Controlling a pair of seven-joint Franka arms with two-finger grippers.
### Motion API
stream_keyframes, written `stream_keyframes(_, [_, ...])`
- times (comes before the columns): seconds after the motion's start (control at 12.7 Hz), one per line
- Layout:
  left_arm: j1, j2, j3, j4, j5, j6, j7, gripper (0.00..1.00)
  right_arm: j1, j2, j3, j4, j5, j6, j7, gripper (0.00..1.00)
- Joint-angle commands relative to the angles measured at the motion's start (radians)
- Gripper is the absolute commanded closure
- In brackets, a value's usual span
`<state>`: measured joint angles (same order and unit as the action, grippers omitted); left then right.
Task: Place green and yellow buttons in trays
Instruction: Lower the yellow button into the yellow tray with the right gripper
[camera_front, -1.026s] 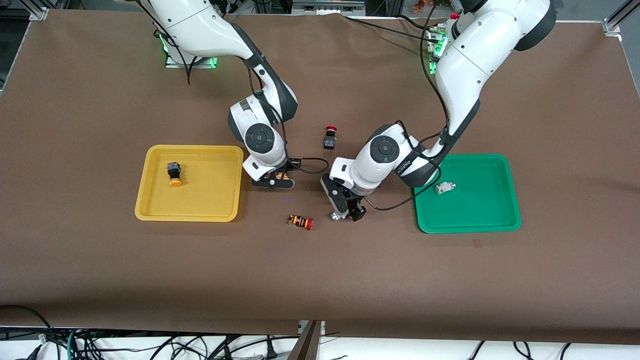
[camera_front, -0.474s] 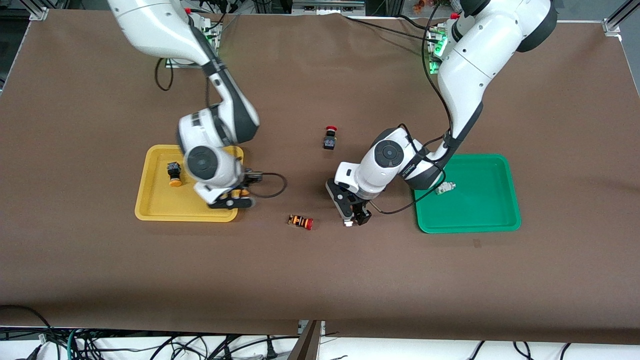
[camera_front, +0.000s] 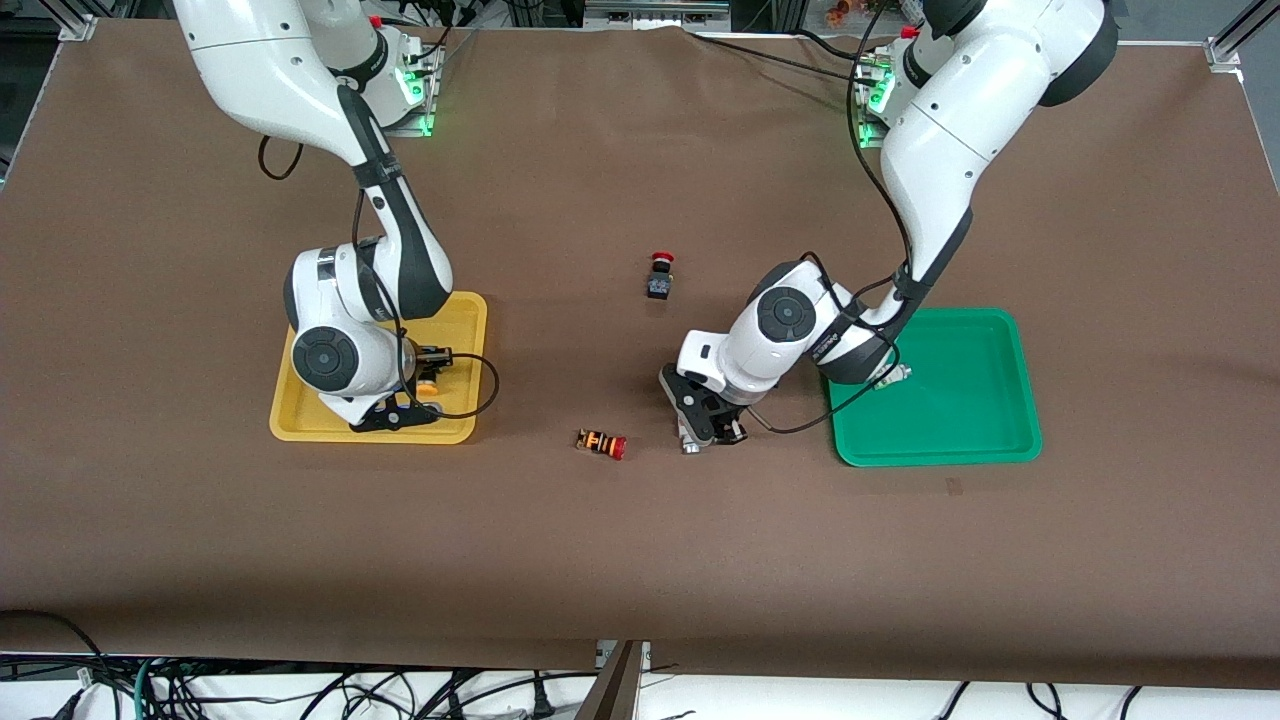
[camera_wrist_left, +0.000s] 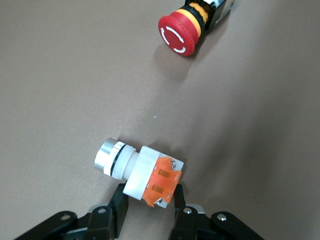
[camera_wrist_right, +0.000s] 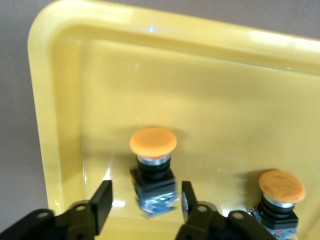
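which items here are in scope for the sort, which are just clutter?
Job: yellow tray, green tray; yellow button at right gripper, second yellow button beside it; gripped pale button in left gripper, other pale button in green tray.
Clutter: black red-capped button; striped red-capped button.

Even, bright overhead light falls on the brown table, and the arms cast only short, soft shadows beneath them. Glare streaks the rim of the yellow tray in the right wrist view, which is slightly blurred. The left wrist view is sharp.
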<state>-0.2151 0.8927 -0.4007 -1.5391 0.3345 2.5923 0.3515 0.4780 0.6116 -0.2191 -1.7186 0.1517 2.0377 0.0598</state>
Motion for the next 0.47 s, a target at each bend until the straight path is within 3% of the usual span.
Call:
stream_keyframes(0.0, [0.014,-0.005,-0.009,0.011,0.021,-0.009,0.015,0.86,-0.028,-0.027,-0.003,0.106,0.012,-0.06,-0.026,0.0])
stream_keyframes(0.24, [0.04,-0.061,-0.024,0.011,0.009,-0.094,0.014,0.86,-0.091,-0.087,-0.009,0.298,0.005,-0.271,-0.014,0.0])
stream_keyframes(0.39, [0.115,-0.118,-0.071,0.013,0.006,-0.257,0.017,0.86,-0.12,-0.191,-0.005,0.304,0.0,-0.364,-0.014,0.0])
